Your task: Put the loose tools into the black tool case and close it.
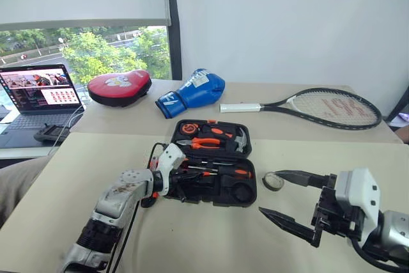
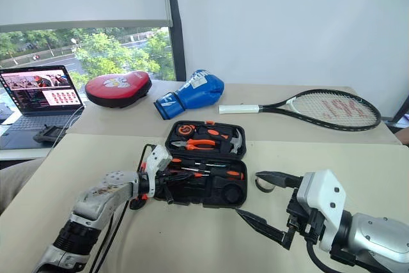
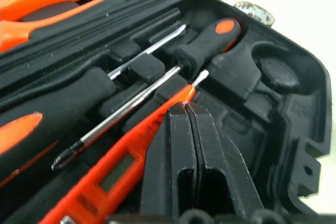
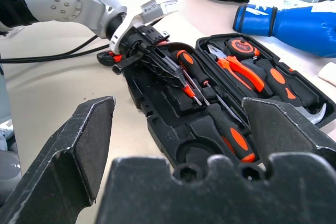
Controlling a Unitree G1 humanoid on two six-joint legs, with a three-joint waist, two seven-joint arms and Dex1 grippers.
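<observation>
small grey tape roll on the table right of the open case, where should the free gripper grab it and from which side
Grip the small grey tape roll across its ring wall, one finger in the hole, coming from above. It looks to lie flat on the beige table, beside the black plastic tool case, so a side approach offers little. The open right gripper is closest.

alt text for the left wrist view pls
The left gripper is shut and empty, its tips against a small red tester screwdriver, over the moulded slots of the open black tool case. Two black-and-orange-handled screwdrivers lie in slots beside it, orange-handled pliers further back.
</observation>
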